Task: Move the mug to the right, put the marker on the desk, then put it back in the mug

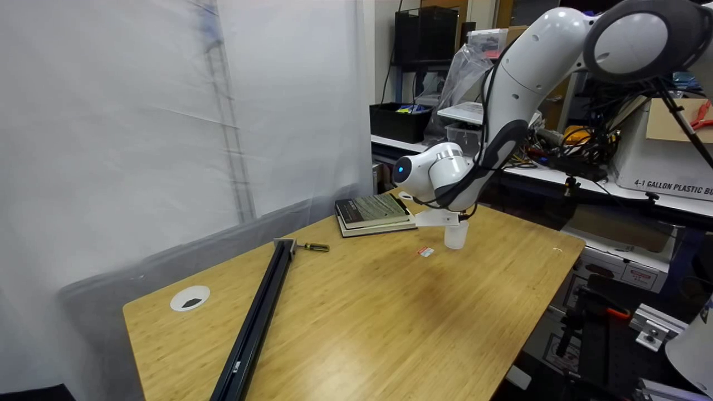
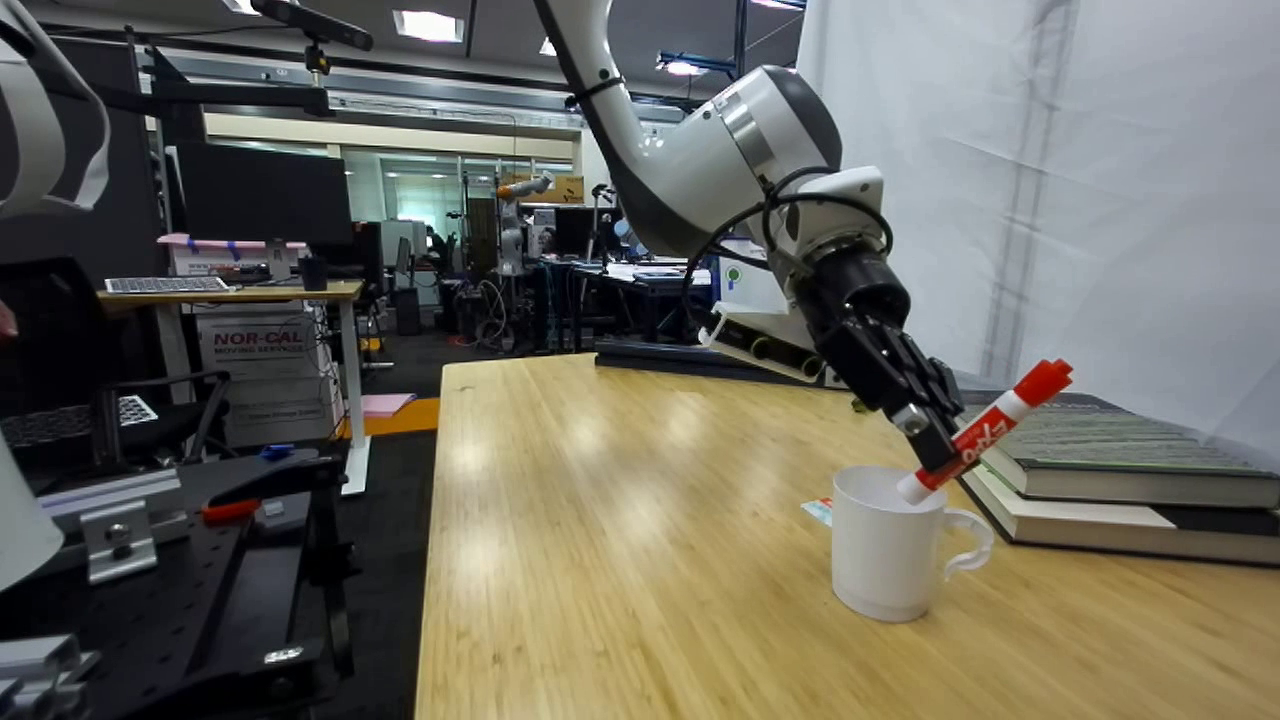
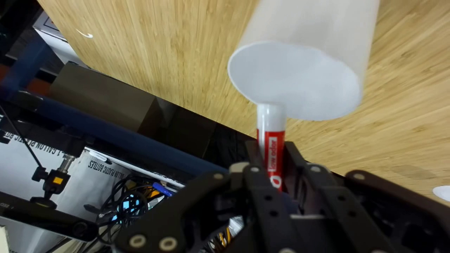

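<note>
Pale sheet hangs behind; light-wood desk in front of it.

Marker: clamped in my pincer by its red-labelled barrel. Slanted, red cap high, white end at the mouth of the mug; whether that end lies below the rim I cannot tell. Mug upright on the desk, handle towards the books.

Step, as I judge it: the return into the mug, though a lift-out would look much alike. To do it well: swing the marker nearer upright, centre its white end over the mouth, lower until it meets the floor of the mug, only then part my fingers, and narrowly. Risk: at this slant the barrel could lever on the rim and tip the mug, which I expect to be light.

Pose: arm comes down from the upper right in an exterior view, bent low near the mug. My fingers slope down to it rather than hanging plumb.
</note>
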